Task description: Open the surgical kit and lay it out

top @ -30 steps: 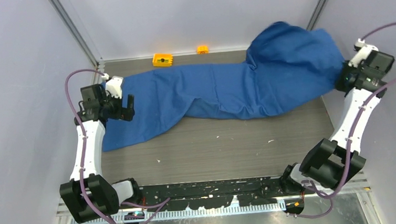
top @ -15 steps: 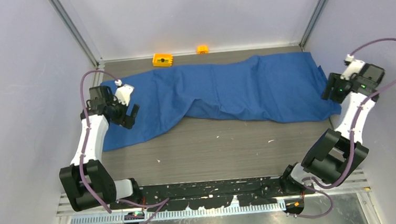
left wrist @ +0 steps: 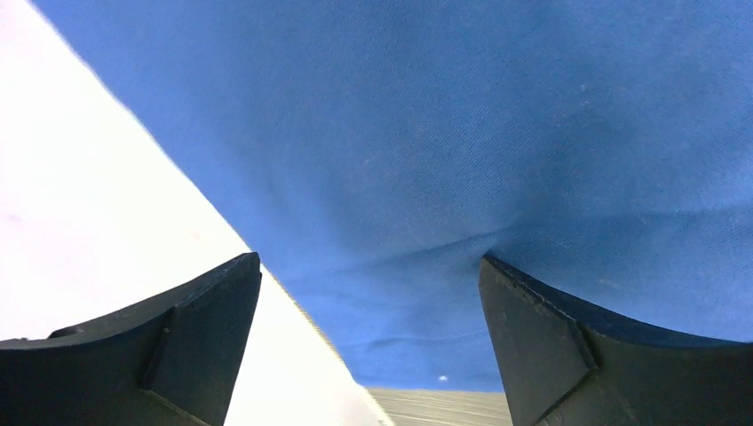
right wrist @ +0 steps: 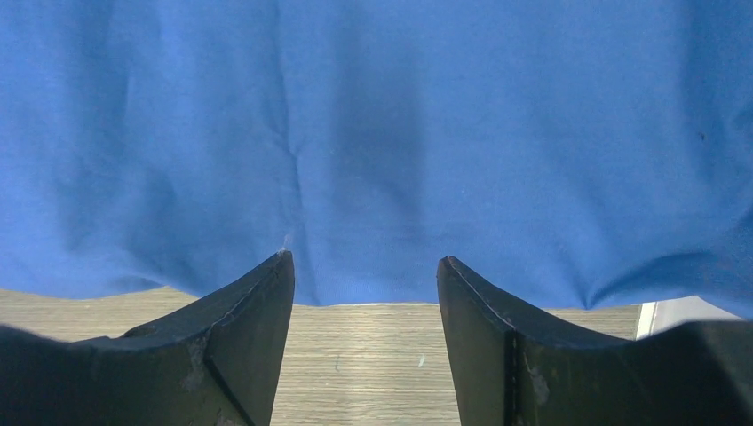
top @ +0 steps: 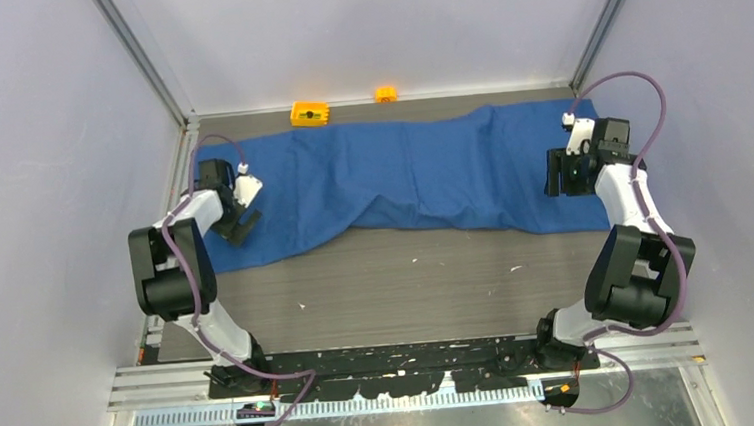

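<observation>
The large blue cloth wrap [top: 420, 175] lies spread across the far half of the table, with a raised fold in its middle. My left gripper [top: 240, 223] is open and empty over the cloth's left end; the left wrist view shows the cloth [left wrist: 426, 160] between its fingers. My right gripper [top: 566, 175] is open and empty over the cloth's right end; the right wrist view shows the cloth's edge [right wrist: 373, 177] just beyond its fingertips. The basket, tray, instruments and packets are out of view.
Two small orange blocks [top: 309, 112] [top: 385, 94] sit at the back edge beyond the cloth. Bare wooden table [top: 408, 281] lies in front of the cloth. Enclosure walls stand close on both sides.
The right end of the cloth, held up a second ago, now lies flat. My right gripper has let go and moved in over it. My left gripper has come down over the cloth's left end.
</observation>
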Robot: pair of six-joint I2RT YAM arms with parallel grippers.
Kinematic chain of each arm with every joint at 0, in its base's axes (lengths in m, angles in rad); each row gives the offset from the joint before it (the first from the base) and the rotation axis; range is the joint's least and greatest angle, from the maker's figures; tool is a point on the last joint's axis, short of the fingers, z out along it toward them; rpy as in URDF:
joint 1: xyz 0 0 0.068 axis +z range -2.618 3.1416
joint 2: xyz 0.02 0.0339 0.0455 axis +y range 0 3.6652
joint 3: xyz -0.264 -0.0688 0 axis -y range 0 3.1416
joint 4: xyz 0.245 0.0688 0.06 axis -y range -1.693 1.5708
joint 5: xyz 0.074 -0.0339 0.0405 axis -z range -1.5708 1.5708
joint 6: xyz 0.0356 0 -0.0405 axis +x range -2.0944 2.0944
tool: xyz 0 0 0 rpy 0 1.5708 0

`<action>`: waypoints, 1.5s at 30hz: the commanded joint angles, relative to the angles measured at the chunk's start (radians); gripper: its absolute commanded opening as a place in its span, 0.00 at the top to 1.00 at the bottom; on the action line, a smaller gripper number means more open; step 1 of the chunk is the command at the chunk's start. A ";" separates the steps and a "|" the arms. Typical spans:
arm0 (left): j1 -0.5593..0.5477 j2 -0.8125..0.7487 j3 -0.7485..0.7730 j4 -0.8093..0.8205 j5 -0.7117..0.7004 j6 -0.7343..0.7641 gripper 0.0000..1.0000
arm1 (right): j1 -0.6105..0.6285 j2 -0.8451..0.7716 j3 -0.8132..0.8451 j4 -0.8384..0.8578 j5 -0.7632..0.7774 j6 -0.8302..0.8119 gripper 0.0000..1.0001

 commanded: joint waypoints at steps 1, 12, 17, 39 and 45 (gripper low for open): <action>0.039 0.149 0.002 0.156 -0.206 0.139 0.04 | 0.008 0.014 0.004 0.034 0.049 -0.026 0.35; 0.137 0.185 0.071 0.154 -0.219 0.195 0.05 | 0.010 0.110 0.095 0.003 0.090 -0.071 0.36; 0.128 0.052 0.172 -0.015 -0.047 -0.001 0.01 | 0.050 0.162 0.221 -0.003 0.034 0.004 0.36; -0.227 0.487 0.988 -0.037 0.526 -0.862 0.17 | 0.242 0.427 0.528 0.040 -0.111 0.264 0.37; -0.231 0.652 1.135 -0.048 0.534 -0.889 0.15 | 0.243 0.414 0.488 0.034 -0.102 0.226 0.38</action>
